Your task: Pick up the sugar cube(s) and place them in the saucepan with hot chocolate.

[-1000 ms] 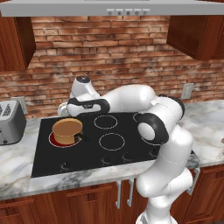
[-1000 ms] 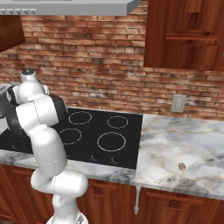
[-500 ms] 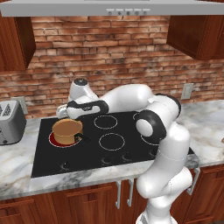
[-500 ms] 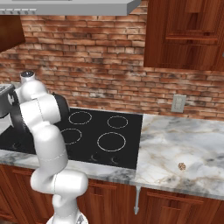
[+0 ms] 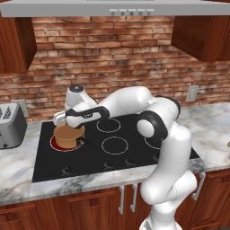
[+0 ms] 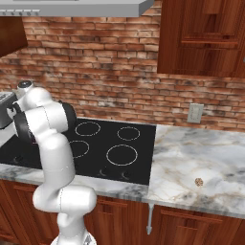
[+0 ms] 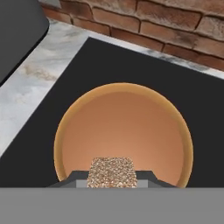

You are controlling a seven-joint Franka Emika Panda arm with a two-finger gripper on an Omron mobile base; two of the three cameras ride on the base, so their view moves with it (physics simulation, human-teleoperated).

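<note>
The copper-orange saucepan [image 5: 68, 136] stands on the front-left burner, its light brown hot chocolate [image 7: 124, 127] seen from straight above in the hand view. My gripper [image 7: 112, 180] hangs right over the pan, shut on a speckled brown sugar cube [image 7: 112, 168] held between the two fingertips. From the left base view the gripper [image 5: 67, 122] sits just above the pan's rim. A second sugar cube [image 6: 198, 182] lies on the marble counter far to the right of the stove.
A black cooktop [image 5: 117, 148] with ringed burners spans the counter. To its left stands a grey toaster [image 5: 9, 126], whose dark corner [image 7: 17, 26] is close to the pan. A brick wall runs behind, and marble counter [image 6: 206, 153] lies to the right.
The hand has moved left and slightly down, coming over the saucepan with the cube still held.
</note>
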